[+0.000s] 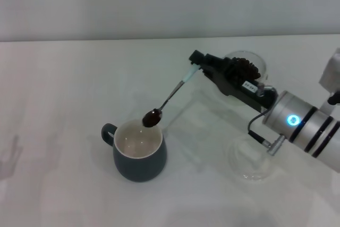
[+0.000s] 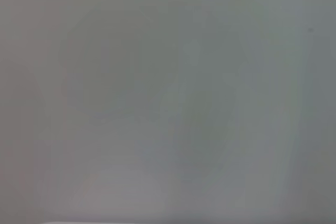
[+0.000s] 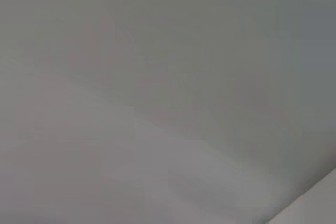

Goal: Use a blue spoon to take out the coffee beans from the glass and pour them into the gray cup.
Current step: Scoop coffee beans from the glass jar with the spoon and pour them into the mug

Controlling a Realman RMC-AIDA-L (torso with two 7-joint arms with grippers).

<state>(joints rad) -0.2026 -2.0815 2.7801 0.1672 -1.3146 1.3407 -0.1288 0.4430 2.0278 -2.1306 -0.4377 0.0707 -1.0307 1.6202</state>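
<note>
From the head view, the right gripper [image 1: 197,63] is reaching in from the right and pinching the pale handle of the blue spoon [image 1: 171,95], whose bowl is carrying coffee beans [image 1: 152,118] just over the far rim of the gray cup [image 1: 139,151]. The cup is sitting on a white table [image 1: 64,104] backed by a plain pale wall [image 1: 159,3]. The glass [image 1: 245,66], beans inside, is standing behind the gripper; a clear glass cup is standing under the arm. Both wrist views are showing only blank grey. The left gripper is appearing nowhere.
</note>
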